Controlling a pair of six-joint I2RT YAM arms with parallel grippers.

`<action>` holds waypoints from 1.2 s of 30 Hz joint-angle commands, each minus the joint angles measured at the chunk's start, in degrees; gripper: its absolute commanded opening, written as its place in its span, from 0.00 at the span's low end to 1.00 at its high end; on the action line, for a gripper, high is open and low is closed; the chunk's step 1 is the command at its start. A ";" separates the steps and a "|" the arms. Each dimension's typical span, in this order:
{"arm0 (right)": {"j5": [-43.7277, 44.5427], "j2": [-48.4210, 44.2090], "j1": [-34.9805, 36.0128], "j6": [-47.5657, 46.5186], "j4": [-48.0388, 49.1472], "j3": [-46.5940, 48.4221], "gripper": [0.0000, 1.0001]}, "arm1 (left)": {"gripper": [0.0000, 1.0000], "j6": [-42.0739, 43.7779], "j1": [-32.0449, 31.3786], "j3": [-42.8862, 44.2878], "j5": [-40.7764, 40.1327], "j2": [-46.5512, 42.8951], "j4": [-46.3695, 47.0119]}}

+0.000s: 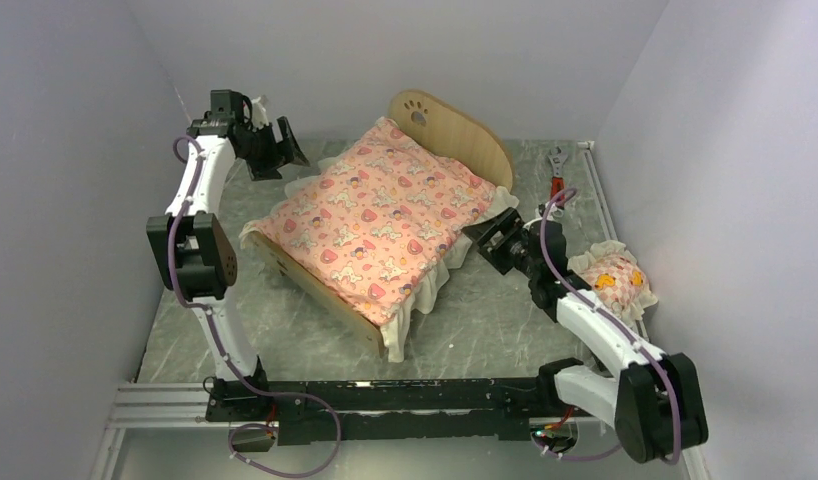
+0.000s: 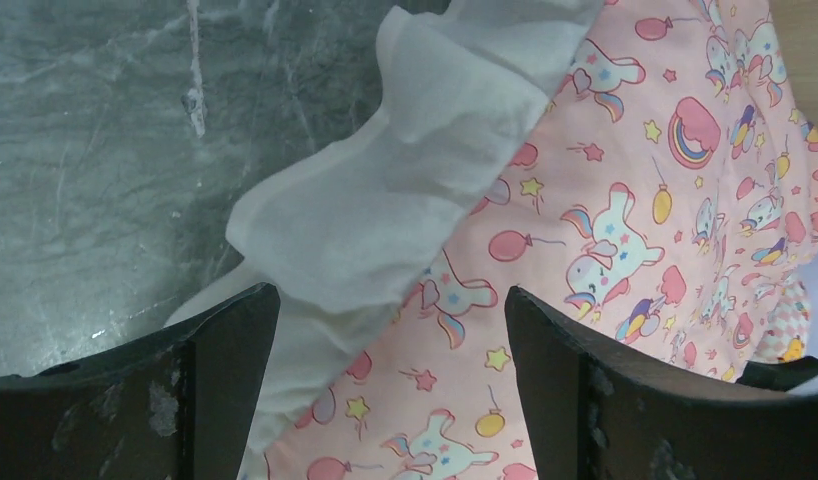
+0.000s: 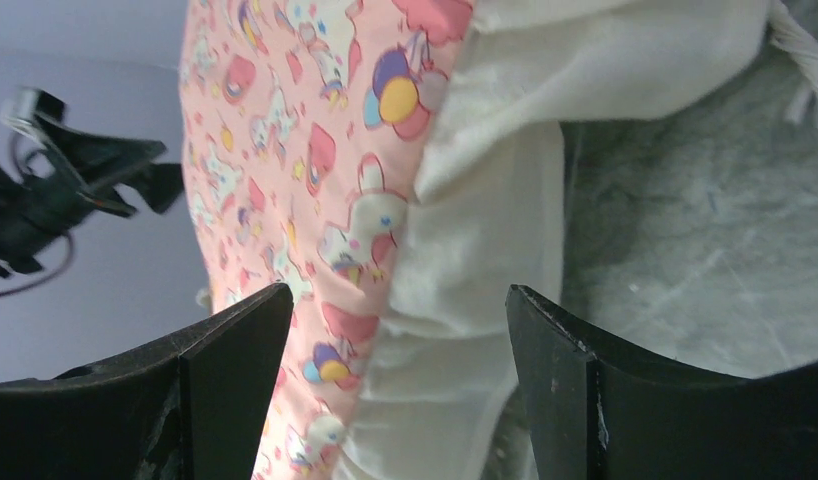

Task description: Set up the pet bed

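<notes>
Left fingers (image 2: 225,390) and right fingers (image 3: 235,390) are both spread and empty, with the pet bed (image 1: 320,290) between them. Its frame looks like light, stiff wood, so you'd pinch the headboard (image 1: 465,135) rim. The soft mattress (image 1: 380,215) frill lies just ahead of each pair.

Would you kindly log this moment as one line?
mattress on pet bed | pillow off bed, right | left gripper open | right gripper open
</notes>
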 commanded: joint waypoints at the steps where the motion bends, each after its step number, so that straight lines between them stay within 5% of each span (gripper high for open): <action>1: 0.30 4.07 0.17 7.84 17.19 -0.92 0.83 | 0.88 -0.19 0.61 0.92 8.34 1.59 4.21; 13: 1.62 12.04 0.17 5.90 16.10 2.34 0.84 | 0.77 -3.59 1.38 -10.41 13.53 2.37 6.68; 20: 0.30 19.12 0.17 3.33 14.02 8.92 0.84 | 0.47 -6.19 1.44 -18.44 17.01 -1.80 9.06; 30: -8.36 31.15 0.09 -3.26 6.93 24.94 0.84 | 0.22 -11.91 1.41 -33.20 18.34 -12.70 13.34; 36: -15.02 40.83 0.09 -10.65 -1.73 40.46 0.83 | 0.17 -14.74 -0.38 -45.31 18.36 -25.68 14.37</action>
